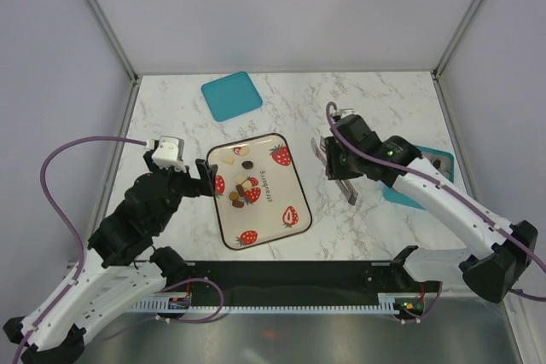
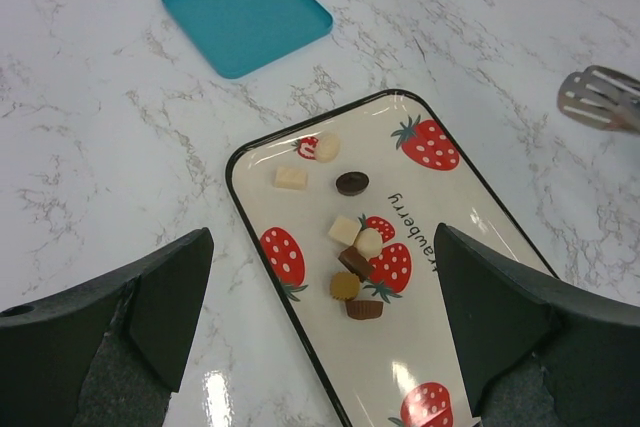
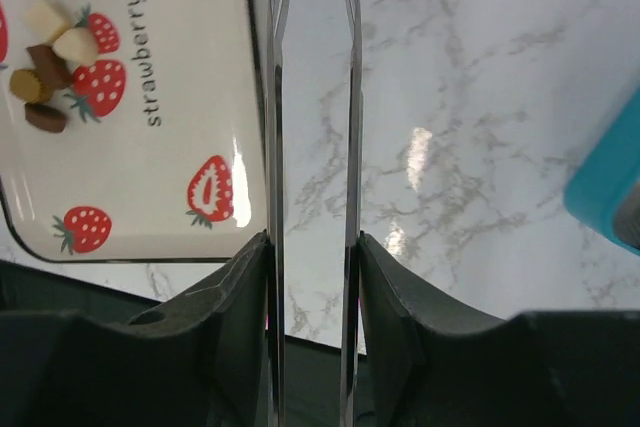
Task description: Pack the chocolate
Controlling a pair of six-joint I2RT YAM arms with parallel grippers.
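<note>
Left gripper (image 1: pixel 205 178): released, jaws spread wide at the tray's left edge. It holds nothing and is raised well above the table.
Tray (image 2: pixel 470 207): lies flat on the marble table (image 1: pixel 375 100) between the two arms, within reach of both.
Chocolate (image 2: pixel 352 272): some on the tray, with a tight cluster mid-tray and three pieces a little farther back. Some is already packed in the teal container.
Right gripper (image 3: pixel 312 242): clenched on the metal tongs (image 3: pixel 277 97). The blades are slightly apart, empty, and over bare marble just right of the tray, likely so they can pinch small pieces.
Teal container (image 1: pixel 399 195): right of the tray, mostly hidden under the right arm. It is the likely destination.
Teal lid (image 1: pixel 231 95): flat at the far side, well apart, presumably set aside until packing is finished.
</note>
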